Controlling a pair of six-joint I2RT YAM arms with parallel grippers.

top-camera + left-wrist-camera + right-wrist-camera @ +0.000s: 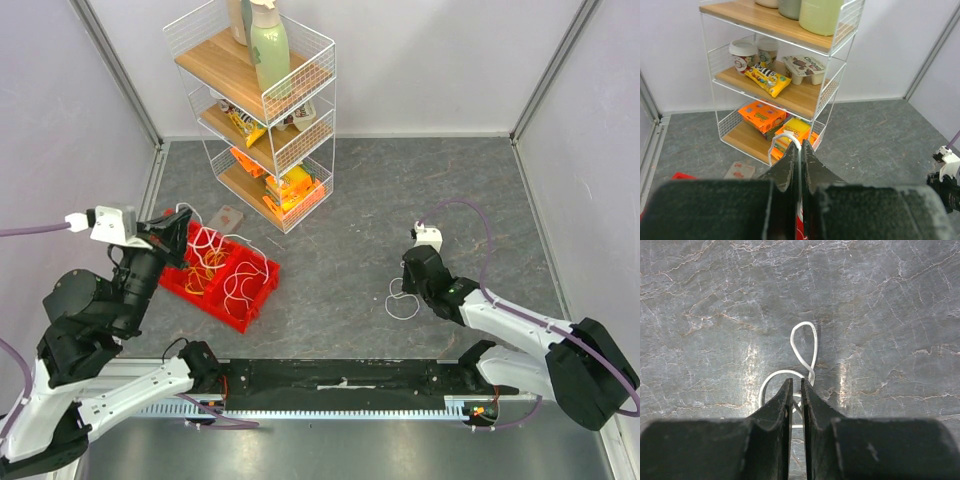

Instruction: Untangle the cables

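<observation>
Cables in orange and white are heaped in a red tray on the bench, just in front of the left arm. The left fingers are pressed together on a white strand, whose arc is seen above the tips, with a wire rack of snacks beyond. Well apart, 1 white loop lies flat on the bench under the right fingers, which are drawn nearly together with only a slit between. Whether the loop is pinched cannot be told. Freeing the strand is judged to be the step in hand. It should be drawn up and away slowly, so that snags are noticed before the heap or tray is dragged along. It is best laid down apart from the loop.
</observation>
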